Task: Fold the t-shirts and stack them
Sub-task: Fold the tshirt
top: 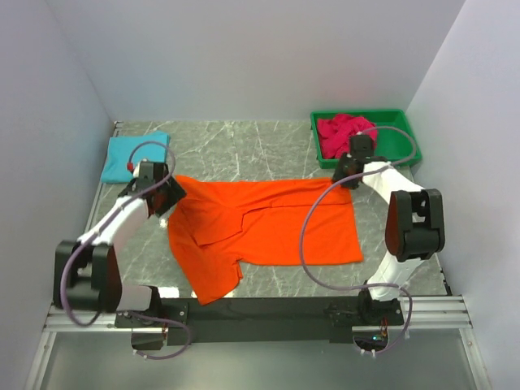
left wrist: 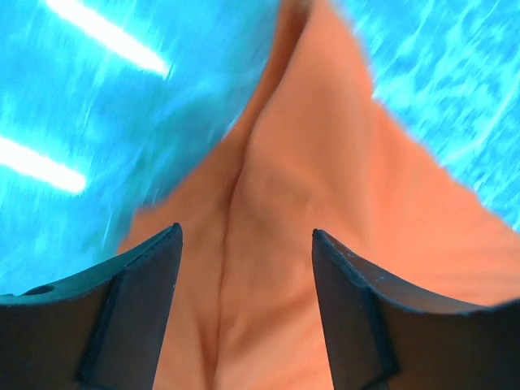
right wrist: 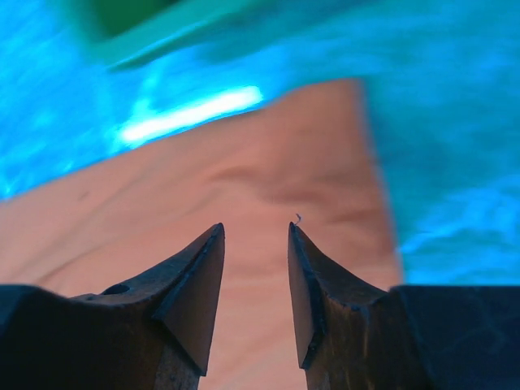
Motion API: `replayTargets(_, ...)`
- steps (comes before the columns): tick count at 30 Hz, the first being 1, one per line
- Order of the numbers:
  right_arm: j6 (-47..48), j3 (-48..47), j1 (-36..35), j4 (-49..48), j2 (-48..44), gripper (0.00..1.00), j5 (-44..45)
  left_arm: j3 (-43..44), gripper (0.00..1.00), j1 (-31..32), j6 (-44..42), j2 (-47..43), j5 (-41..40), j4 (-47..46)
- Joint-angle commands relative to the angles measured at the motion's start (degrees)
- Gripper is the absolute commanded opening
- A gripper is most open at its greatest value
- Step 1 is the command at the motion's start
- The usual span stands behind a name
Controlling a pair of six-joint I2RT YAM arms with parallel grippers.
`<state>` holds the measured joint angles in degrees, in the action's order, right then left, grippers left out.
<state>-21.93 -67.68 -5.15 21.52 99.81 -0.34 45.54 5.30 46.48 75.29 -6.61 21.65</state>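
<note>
A bright orange cloth t-shirt (top: 276, 223) lies spread across the middle of the grey marbled worktop (top: 244, 150), partly folded, with a flap turned over its left half and a sleeve trailing towards the near edge. A light turquoise-blue tee (top: 134, 156), folded to a small rectangle, sits at the far left of the worktop, just beyond the left arm. A crimson-pink tee (top: 341, 134) lies crumpled in the left part of a green plastic bin (top: 388, 123) at the far right. The left tool (top: 168, 197) is at the far left corner of the orange shirt; in its wrist view the left tool (left wrist: 245, 236) has its fingers spread wide above a raised crease of orange cloth (left wrist: 284, 187), with nothing clamped between them. The right tool (top: 348, 177) is at the shirt's far right corner, just in front of the bin; in its wrist view the right tool (right wrist: 255, 231) is parted by a narrower gap over flat orange cloth (right wrist: 244, 162) near the edge, holding nothing, with the bin (right wrist: 138, 32) blurred beyond.
</note>
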Motion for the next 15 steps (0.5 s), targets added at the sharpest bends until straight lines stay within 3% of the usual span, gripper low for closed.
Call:
replayTargets(1,-3.9,0.4,4.2,-2.6,-0.8,0.43,-3.4,6.8,0.69,-1.7,-8.0,5.8,2.5,-6.5)
replayTargets(6,-4.7,1.1,10.3,-4.1,1.3,0.39,-5.5,14.0,0.68,-3.0,-10.0,15.7,5.9,-8.3)
replayTargets(10,-4.6,-0.3,12.1,-4.4,4.1,0.39,-6.2,17.6,0.68,-3.1,-11.3,20.5,6.2,-8.4)
replayTargets(15,-3.4,-2.6,12.9,-4.6,8.5,0.39,-8.1,19.8,0.62,-3.5,-11.8,24.6,6.1,-8.1)
